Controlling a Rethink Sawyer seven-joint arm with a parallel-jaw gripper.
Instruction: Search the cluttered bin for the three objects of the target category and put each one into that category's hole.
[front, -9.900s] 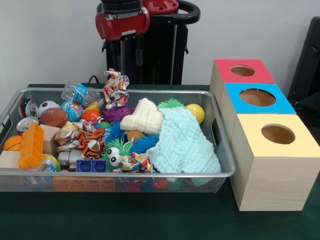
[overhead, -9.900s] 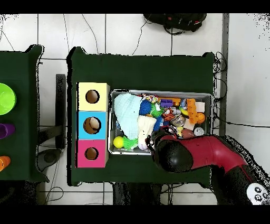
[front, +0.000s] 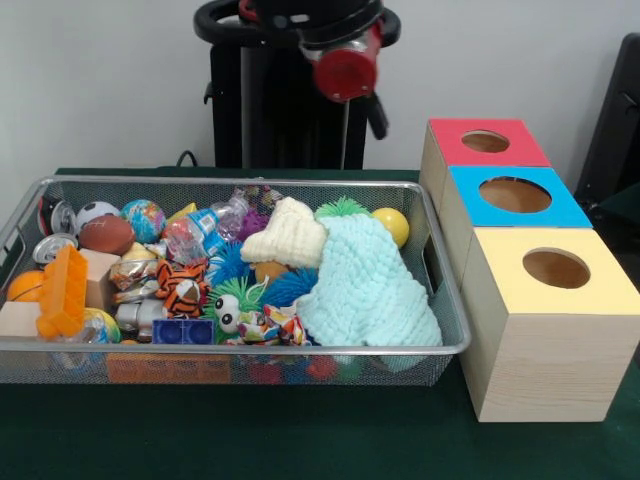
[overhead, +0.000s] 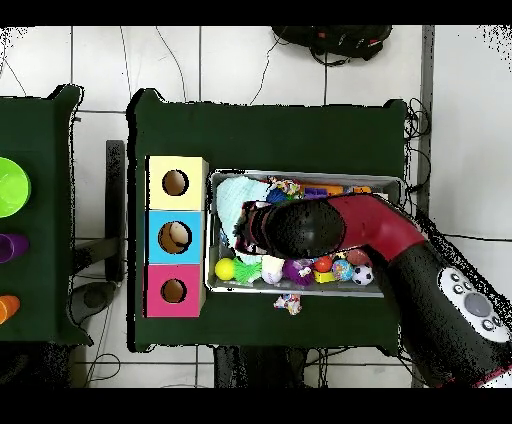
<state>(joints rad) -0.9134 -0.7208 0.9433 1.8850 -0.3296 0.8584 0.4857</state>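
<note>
The wire mesh bin (front: 250, 350) is full of toys; it also shows in the overhead view (overhead: 392, 180). One clear wrinkled bottle (front: 205, 228) with a blue label lies on its side at the bin's back, left of middle. I see no other bottle. The blue-topped box's hole (front: 515, 194) is to the right of the bin; in the overhead view the hole (overhead: 174, 237) is left of it. The red and black arm (front: 345, 55) is high at the top. In the overhead view the arm (overhead: 340, 228) reaches across the bin's middle. The overhead view shows the gripper.
A red-topped box (front: 486, 141) and a yellow-topped box (front: 556, 268) flank the blue one. A mint knitted cloth (front: 365, 285) covers the bin's right side. A metal can (front: 52, 246) lies at the left. A colourful wrapper (overhead: 288, 303) lies on the table beside the bin.
The bottle has moved from the bin's back left corner toward the middle. The colourful wrapper has left the bin and lies on the table. The arm has swung across the bin.
</note>
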